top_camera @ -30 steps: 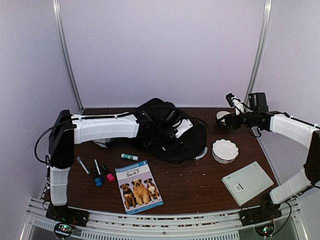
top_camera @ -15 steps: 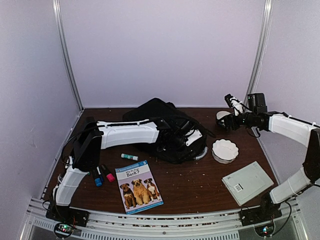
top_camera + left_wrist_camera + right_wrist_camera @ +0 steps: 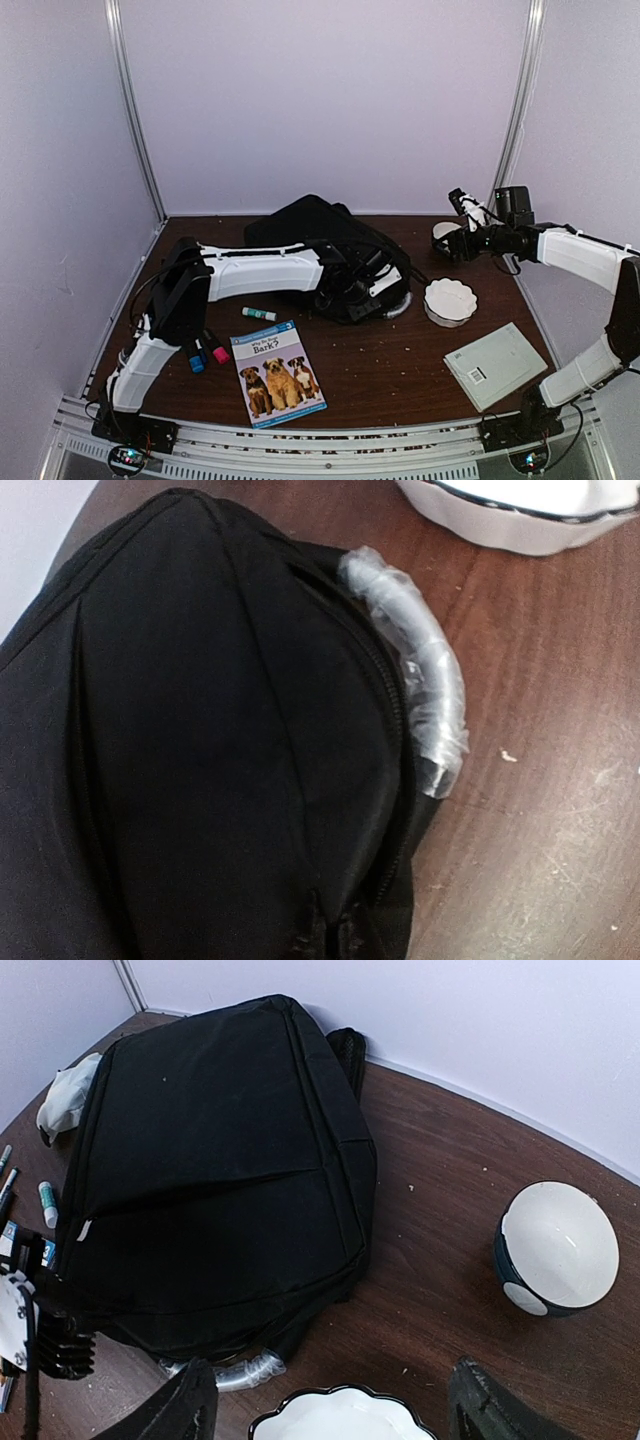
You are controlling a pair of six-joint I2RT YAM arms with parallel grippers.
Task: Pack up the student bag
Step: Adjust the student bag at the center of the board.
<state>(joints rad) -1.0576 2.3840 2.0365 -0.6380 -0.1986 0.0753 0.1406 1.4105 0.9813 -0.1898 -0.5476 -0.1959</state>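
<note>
The student bag [image 3: 320, 245], a large black backpack, lies flat at the middle back of the table. Its plastic-wrapped silver handle [image 3: 403, 305] curves out at the near right corner. My left arm reaches across the bag. The left gripper [image 3: 375, 285] sits at that near right edge, beside the handle [image 3: 420, 690]. In the left wrist view its dark fingertips [image 3: 345, 935] are pinched together on a fold of bag fabric [image 3: 220, 730] by the zipper. My right gripper [image 3: 335, 1410] hovers open to the right of the bag [image 3: 220, 1160], with nothing between its fingers.
A white scalloped dish [image 3: 450, 300] stands right of the bag, and a dark bowl [image 3: 555, 1245] sits further back. In front lie a dog book [image 3: 277, 372], a glue stick [image 3: 258, 314], several markers [image 3: 205, 352] and a pale notebook [image 3: 495, 365]. A white cloth [image 3: 65, 1095] lies at the bag's left side.
My left arm has come down to the bag's near right corner, and its gripper has gone from open to shut. The right arm has not moved.
</note>
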